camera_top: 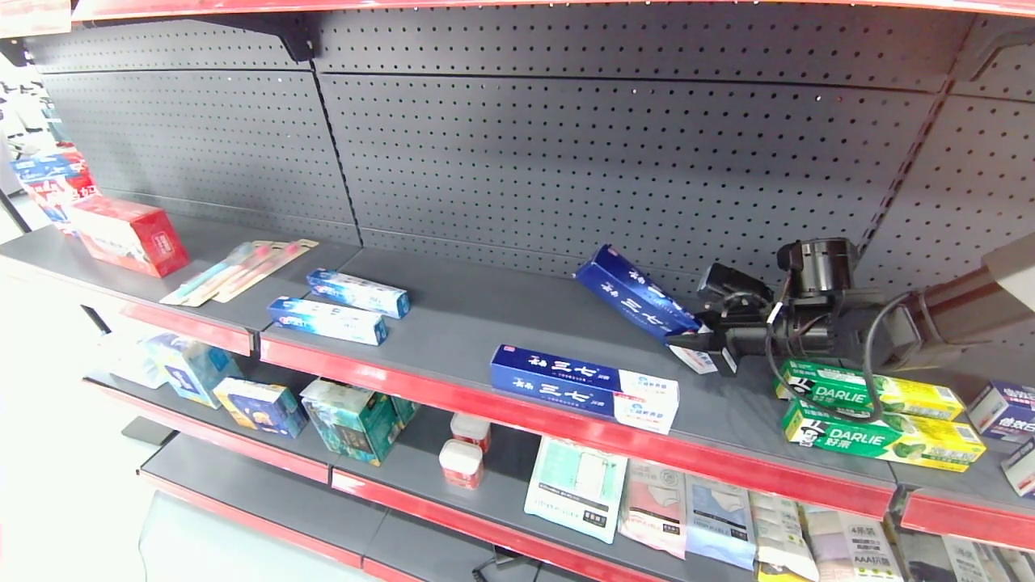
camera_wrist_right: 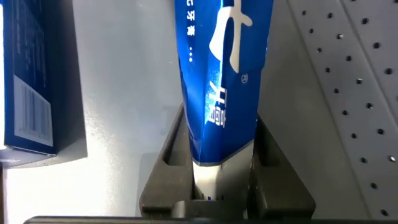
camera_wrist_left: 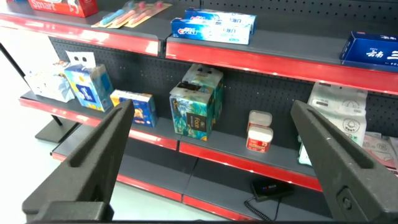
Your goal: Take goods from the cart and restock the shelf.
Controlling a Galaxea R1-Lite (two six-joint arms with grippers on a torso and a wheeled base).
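A dark blue toothpaste box (camera_top: 635, 293) is held slantwise just above the grey upper shelf (camera_top: 485, 315), close to the pegboard back. My right gripper (camera_top: 702, 346) is shut on its white end, and the right wrist view shows the same blue box (camera_wrist_right: 224, 74) squeezed between both fingers (camera_wrist_right: 165, 168). A second identical blue box (camera_top: 584, 387) lies flat at the shelf's red front edge, seen again as the blue box (camera_wrist_right: 34, 81) beside the held one. My left gripper (camera_wrist_left: 211, 155) is open and empty, facing the lower shelves.
Two green toothpaste boxes (camera_top: 877, 412) lie under my right arm. Two light blue boxes (camera_top: 340, 307), toothbrush packs (camera_top: 242, 271) and a red box (camera_top: 129, 234) sit further left. Tissue packs (camera_top: 356, 420), small red-white jars (camera_top: 462, 453) and pouches (camera_top: 576, 487) fill the lower shelf.
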